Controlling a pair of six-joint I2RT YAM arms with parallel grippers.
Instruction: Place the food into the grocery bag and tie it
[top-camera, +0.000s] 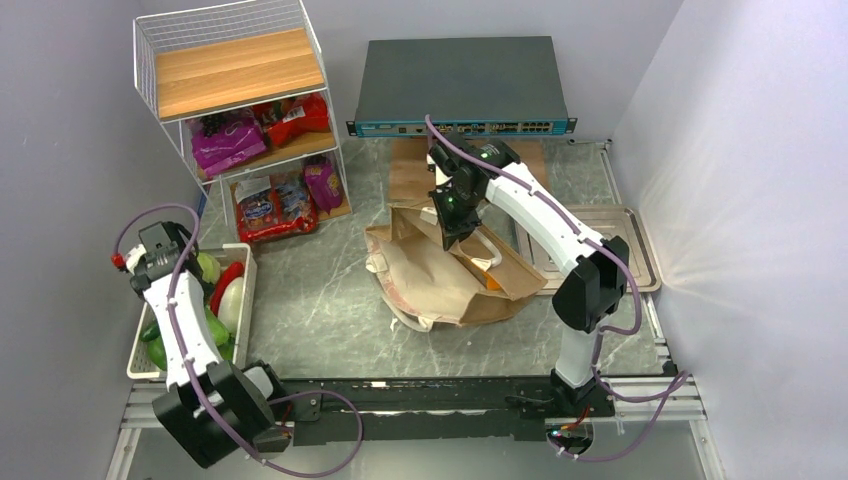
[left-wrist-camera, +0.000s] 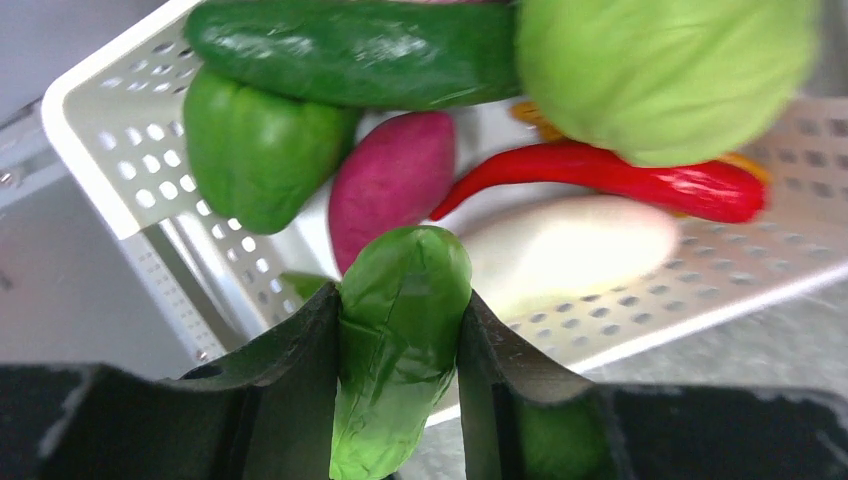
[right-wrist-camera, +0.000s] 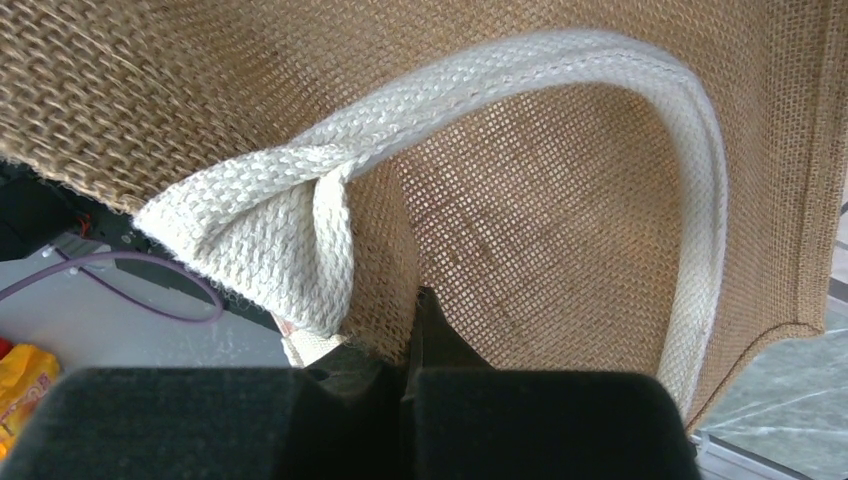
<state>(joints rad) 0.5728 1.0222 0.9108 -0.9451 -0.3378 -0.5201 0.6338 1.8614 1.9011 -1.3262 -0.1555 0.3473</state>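
I log: left gripper clamping green vegetable; basket beyond holds cucumber, pepper, sweet potato, chilli, cabbage.

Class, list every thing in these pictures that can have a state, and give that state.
left tool: shut on a green leafy vegetable, over the white basket.
right tool: shut on the grocery bag at its woven edge, beside a handle.
grocery bag: slumped on its side, handles untied.
white basket: holds several vegetables.
wire shelf: packets on its two lower levels.
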